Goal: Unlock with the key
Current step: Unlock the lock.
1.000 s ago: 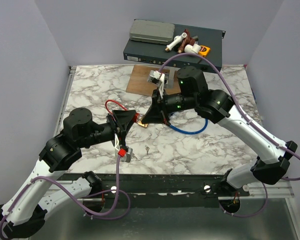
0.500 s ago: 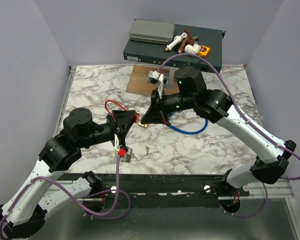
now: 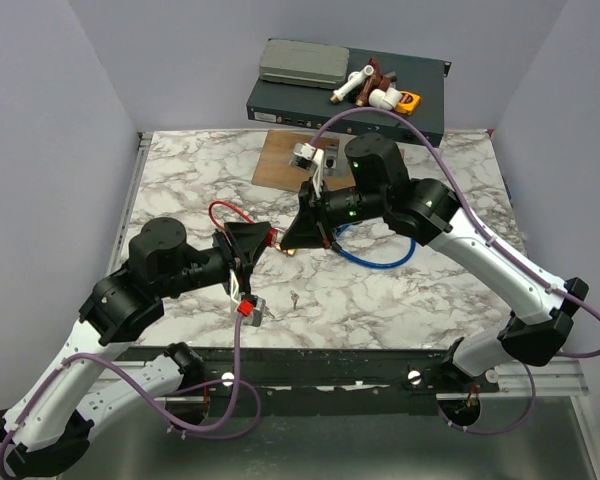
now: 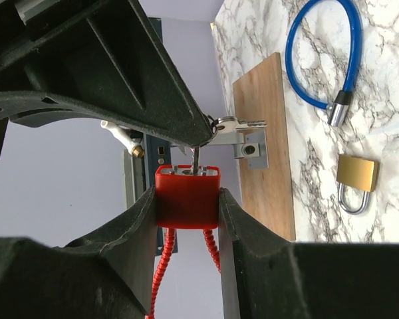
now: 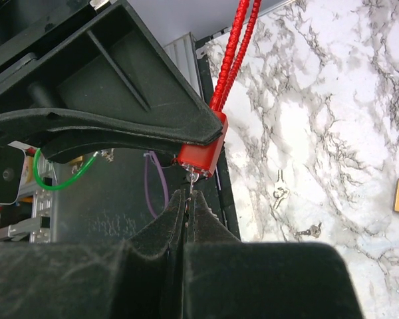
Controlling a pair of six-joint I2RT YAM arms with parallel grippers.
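Hardly anything has moved in the last second. The right arm's upper joints have leaned a little towards the left arm, but the two pincers stay nose to nose above the middle of the bench [image 3: 180, 170]. The left pincer [image 4: 187, 194] is still clamped partway shut on the body of the red cable lock [image 5: 201, 158], holding it in the air. The right pincer [image 5: 191, 199] is pressed together on the key [image 4: 195, 157], whose blade stands at the keyway.

I take that lean as the key being pushed home or just starting to turn. Both ends of the red cable still run into the body, so it looks locked.

By my count:
- Three locks: the red one, a blue cable lock [image 4: 337, 111] and a brass padlock [image 4: 358, 173], the last two lying on the bench.
- Four keys: one held, one hanging from it, and two loose [image 5: 279, 193] [image 5: 310, 231] on the marble.
- One wooden board [image 4: 266, 199].
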